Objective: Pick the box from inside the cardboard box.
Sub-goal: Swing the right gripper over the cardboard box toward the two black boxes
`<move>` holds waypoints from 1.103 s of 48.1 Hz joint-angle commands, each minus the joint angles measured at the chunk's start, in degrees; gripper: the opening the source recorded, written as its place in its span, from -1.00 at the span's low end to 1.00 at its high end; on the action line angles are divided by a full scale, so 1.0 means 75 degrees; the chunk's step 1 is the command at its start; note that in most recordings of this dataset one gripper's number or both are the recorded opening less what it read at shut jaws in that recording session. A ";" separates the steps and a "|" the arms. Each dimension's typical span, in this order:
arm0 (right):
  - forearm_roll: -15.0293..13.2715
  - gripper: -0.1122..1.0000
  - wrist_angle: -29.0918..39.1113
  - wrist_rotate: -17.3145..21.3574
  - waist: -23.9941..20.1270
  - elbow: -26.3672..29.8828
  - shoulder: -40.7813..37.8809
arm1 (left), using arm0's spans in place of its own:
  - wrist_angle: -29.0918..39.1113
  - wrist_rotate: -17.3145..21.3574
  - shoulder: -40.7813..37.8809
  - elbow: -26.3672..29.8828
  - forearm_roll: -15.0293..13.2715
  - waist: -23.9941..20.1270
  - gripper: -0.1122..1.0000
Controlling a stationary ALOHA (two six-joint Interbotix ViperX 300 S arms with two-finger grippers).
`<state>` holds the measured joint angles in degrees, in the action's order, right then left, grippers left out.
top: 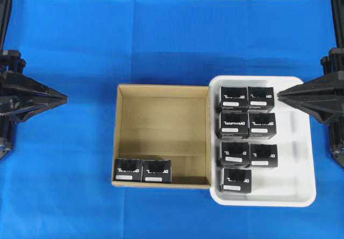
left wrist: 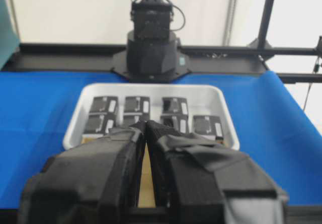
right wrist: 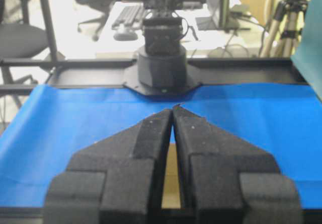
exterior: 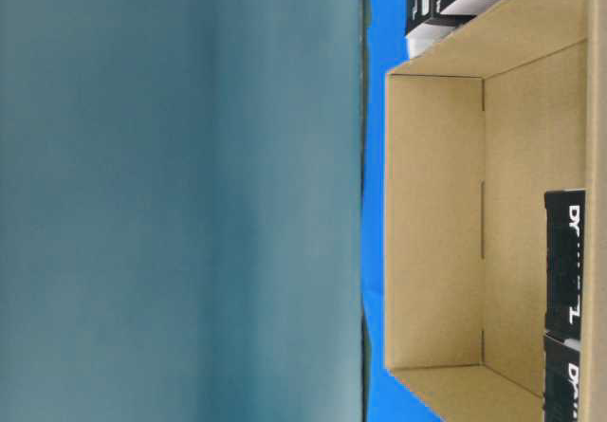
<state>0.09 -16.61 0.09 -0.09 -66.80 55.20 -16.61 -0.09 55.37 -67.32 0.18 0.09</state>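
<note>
A blue cloth (top: 161,40) covers the table, and on it a shallow cardboard box (top: 161,102) sits touching a white plastic tray (top: 301,142) to its right in the overhead view. Both arms are drawn back to opposite edges of the table, level and pointing inward at each other, well apart from the containers. The left gripper (top: 64,96) hangs over bare cloth at the left edge with its jaws pressed together and holding nothing. The right gripper (top: 280,94) reaches in from the right, its tip just over the tray's far corner, jaws likewise pressed together and empty. Two black boxes remain in the cardboard box, side by side against its near wall: the box (top: 128,170) in the near left corner and its neighbour (top: 157,170) touching it. Seven matching boxes (top: 234,125) stand in the tray in two columns.
</note>
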 commanded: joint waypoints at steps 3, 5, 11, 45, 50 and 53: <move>0.0270 -0.51 0.0117 0.0117 0.0012 0.0047 -0.0105 | 0.0082 0.0000 -0.0105 0.0363 0.0105 -0.0176 -0.52; 0.0492 -0.51 0.0352 0.0188 0.0059 0.0082 -0.0129 | 0.0094 0.0023 -0.0105 0.0375 0.0105 -0.0211 -0.57; 0.0727 -0.72 0.1488 0.0492 0.0105 0.0258 -0.0223 | 0.0141 0.0012 -0.0094 0.0398 0.0105 -0.0293 -0.83; 0.0727 -0.73 0.7652 0.1688 -0.0469 0.4617 -0.5531 | 0.1992 -0.0551 0.0141 0.0738 0.0105 -0.0293 -0.89; 0.0680 -0.72 0.8332 0.1617 -0.0469 0.5473 -0.6422 | 0.1992 -0.0551 0.0105 0.0738 0.0105 -0.0293 -0.89; 0.0645 -0.72 0.8602 0.1570 -0.0469 0.5906 -0.6844 | 0.1992 -0.0562 0.0105 0.0738 0.0105 -0.0293 -0.89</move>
<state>5.36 45.88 12.13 -3.52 -26.28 7.29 -1.49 -4.22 56.69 -63.37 0.88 -2.02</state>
